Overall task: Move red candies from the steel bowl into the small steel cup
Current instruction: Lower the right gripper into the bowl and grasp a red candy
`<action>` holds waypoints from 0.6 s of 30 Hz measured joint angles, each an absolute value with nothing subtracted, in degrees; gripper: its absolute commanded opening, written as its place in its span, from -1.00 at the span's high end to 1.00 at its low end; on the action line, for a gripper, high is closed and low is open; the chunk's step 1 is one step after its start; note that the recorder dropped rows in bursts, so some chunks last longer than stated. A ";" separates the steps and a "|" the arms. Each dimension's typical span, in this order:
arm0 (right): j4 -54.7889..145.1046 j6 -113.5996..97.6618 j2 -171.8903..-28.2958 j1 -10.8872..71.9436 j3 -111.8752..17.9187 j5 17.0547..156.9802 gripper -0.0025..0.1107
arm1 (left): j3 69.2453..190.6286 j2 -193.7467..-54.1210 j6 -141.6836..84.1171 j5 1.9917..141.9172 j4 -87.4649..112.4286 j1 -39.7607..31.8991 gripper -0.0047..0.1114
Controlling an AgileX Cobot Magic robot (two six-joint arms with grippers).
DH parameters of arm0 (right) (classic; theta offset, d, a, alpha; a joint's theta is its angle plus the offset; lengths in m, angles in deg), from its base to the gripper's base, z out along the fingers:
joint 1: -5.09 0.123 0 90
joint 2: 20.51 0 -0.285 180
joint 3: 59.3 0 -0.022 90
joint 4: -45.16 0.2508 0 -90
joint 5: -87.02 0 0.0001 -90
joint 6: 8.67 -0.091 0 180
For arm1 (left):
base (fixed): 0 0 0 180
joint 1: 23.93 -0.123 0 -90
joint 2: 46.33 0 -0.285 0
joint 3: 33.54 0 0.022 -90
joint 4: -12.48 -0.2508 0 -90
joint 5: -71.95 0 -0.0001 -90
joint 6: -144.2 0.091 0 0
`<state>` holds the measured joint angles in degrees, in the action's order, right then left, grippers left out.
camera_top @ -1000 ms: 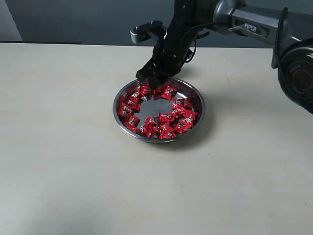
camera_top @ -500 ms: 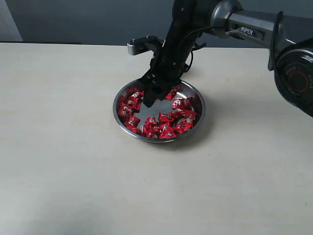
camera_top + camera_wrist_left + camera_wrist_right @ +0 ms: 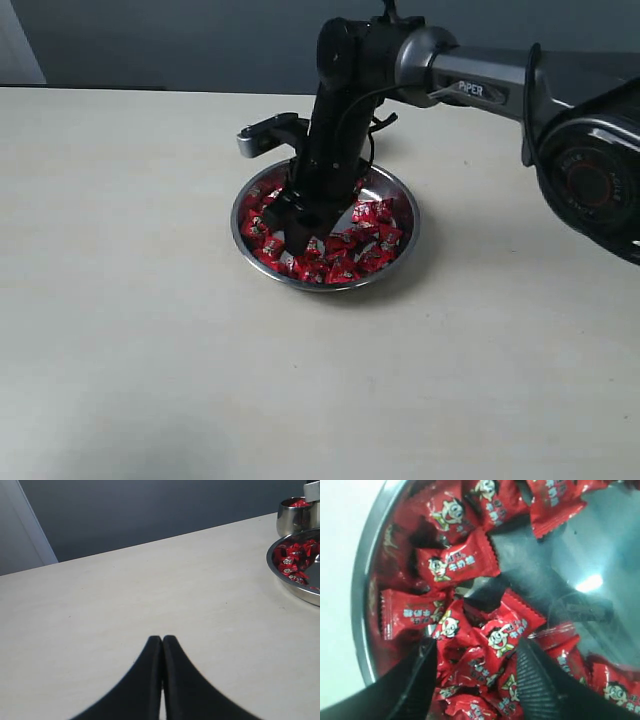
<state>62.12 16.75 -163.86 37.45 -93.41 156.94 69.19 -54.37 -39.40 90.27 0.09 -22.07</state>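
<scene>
My right pincer [image 3: 476, 652] is spread wide and grips nothing. Its ribbed fingers [image 3: 527, 675] reach down into the steel bowl [image 3: 362, 580], with red candies [image 3: 457, 565] lying between and under them; I cannot tell whether the tips touch a wrapper. The candies are shiny red packets printed with a cartoon face, ringed around the bowl's bare mirrored middle. The bowl sits on the bench [image 3: 150, 350]. My left pincer [image 3: 162, 641] is clenched and empty, well apart from it. The small steel cup [image 3: 290, 520], just beside the bowl, has red candies inside.
</scene>
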 measured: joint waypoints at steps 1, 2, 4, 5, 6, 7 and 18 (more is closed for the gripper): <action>61.82 16.62 -163.86 37.45 -93.16 156.94 0.12 | 69.19 -54.37 -39.40 90.27 0.09 -22.07 0.91; 61.77 16.62 -163.86 37.45 -93.05 156.94 0.12 | 69.19 -54.37 -39.40 90.27 0.09 -22.07 0.91; 61.63 16.62 -163.86 37.45 -92.79 156.94 0.12 | 69.19 -54.37 -39.40 90.27 0.09 -22.07 0.91; 61.63 16.48 -163.89 37.45 -92.79 156.94 0.12 | 69.19 -54.37 -39.40 90.27 0.09 -22.07 0.91; 61.63 16.48 -163.98 37.45 -92.67 156.94 0.12 | 69.19 -54.37 -39.40 90.27 0.09 -22.07 0.91; 61.63 16.36 -163.98 37.45 -92.67 156.83 0.12 | 69.19 -54.37 -39.40 90.27 0.09 -22.07 0.91; 61.74 16.36 -165.05 37.45 -92.58 156.94 0.34 | 69.19 -54.37 -39.40 90.27 0.09 -22.07 0.91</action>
<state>61.74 16.36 -165.05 37.45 -92.58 156.94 69.19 -54.37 -39.40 90.27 0.09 -22.07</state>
